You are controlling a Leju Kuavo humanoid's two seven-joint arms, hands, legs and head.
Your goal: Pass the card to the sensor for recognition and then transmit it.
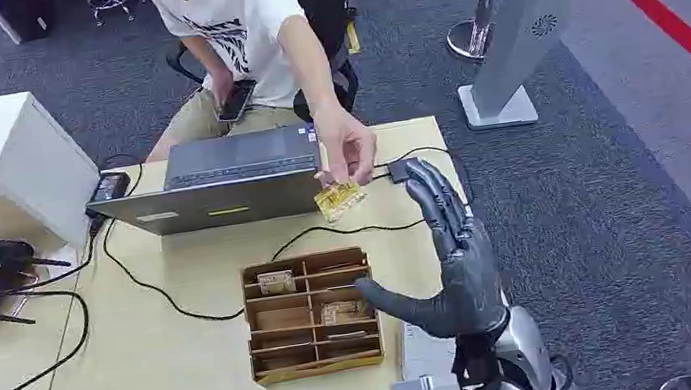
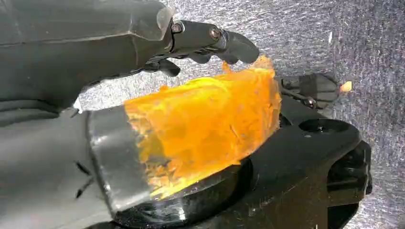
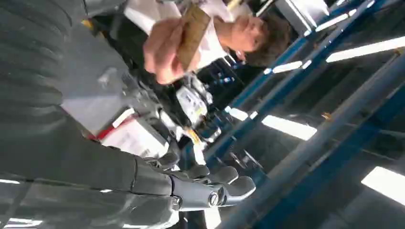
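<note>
Card: a yellow card [image 1: 340, 199] is pinched in a person's hand [image 1: 348, 149], held above the worktop [image 1: 184, 378] just in front of the laptop [image 1: 224, 181] and just beside the right fingertips.
Right robot hand: the right robot hand [image 1: 446, 257] is raised over the worktop's right side, released, fingers spread and thumb out, grasping nothing.
Left robot hand: the left robot hand [image 2: 143, 43] hangs low over grey carpet, released.
Box: a brown divided box [image 1: 312, 312] sits near the thumb with 2 cards in its compartments.
Step in hand: apparently the handover, with the card coming from the person.
Doing it well: keep the palm steady and fingers apart until the card is between them, then close them on it; do not drop toward the box.
</note>
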